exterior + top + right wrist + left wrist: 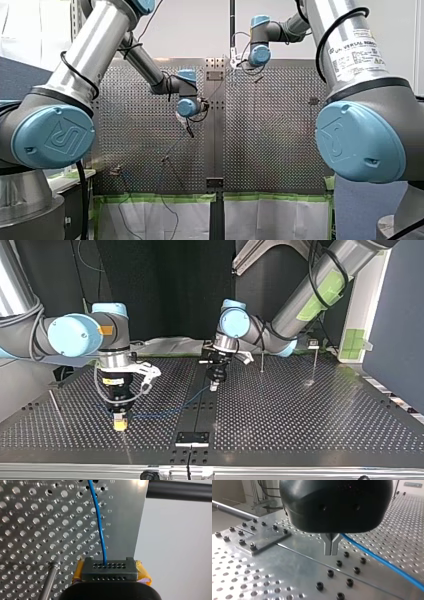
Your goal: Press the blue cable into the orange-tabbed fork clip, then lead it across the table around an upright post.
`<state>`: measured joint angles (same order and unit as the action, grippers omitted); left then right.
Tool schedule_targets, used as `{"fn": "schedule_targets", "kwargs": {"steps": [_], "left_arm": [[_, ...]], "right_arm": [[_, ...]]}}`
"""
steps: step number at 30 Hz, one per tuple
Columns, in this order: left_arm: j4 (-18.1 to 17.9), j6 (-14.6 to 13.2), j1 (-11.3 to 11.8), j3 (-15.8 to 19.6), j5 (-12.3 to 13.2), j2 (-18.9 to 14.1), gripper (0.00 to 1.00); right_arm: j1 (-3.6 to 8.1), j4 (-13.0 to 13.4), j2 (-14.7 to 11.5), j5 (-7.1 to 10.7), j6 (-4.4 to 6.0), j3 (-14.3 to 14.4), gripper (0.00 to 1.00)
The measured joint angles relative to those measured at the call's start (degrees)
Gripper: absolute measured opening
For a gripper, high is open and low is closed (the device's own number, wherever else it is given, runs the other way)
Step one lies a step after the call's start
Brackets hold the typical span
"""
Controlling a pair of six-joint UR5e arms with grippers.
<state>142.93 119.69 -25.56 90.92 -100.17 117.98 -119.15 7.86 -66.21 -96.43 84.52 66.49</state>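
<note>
The blue cable [165, 412] lies low across the perforated table [300, 415], strung between the two grippers. In the top view it runs from near the table's camera-side edge, toward that view's left corner, up to the middle seam.

My right gripper [120, 426] points straight down at the cable's low end, its yellow pads almost on the table. In the right wrist view the cable [100, 530] comes straight in and disappears behind the dark perforated finger block of the gripper [109, 568], which is closed narrowly on it. A steel rod [51, 576] stands just beside this gripper.

My left gripper [213, 386] hangs over the seam, above the surface. Its metal fingers [327, 547] are pressed together. The cable [387, 565] leaves from behind their fork and slants away over the holes (the pinch point itself is hidden).

Nearer the arms' edge, an upright post [262, 361] and a second post [315, 362] stand well apart from the cable.
</note>
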Motion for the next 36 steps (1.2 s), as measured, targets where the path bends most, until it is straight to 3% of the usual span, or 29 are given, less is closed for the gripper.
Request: {"fn": "schedule_targets", "kwargs": {"steps": [21,36], "left_arm": [[2.7,4.8,-2.5,-9.5,-0.1,-1.3,0.00],[1.7,8.5,-3.6,-10.3,1.5,-1.4,0.00]], "right_arm": [[1.89,-1.1,-0.9,0.00,-0.06,0.0,0.00],[3.35,-3.8,-0.9,0.00,-1.12,0.2,0.00]]}}
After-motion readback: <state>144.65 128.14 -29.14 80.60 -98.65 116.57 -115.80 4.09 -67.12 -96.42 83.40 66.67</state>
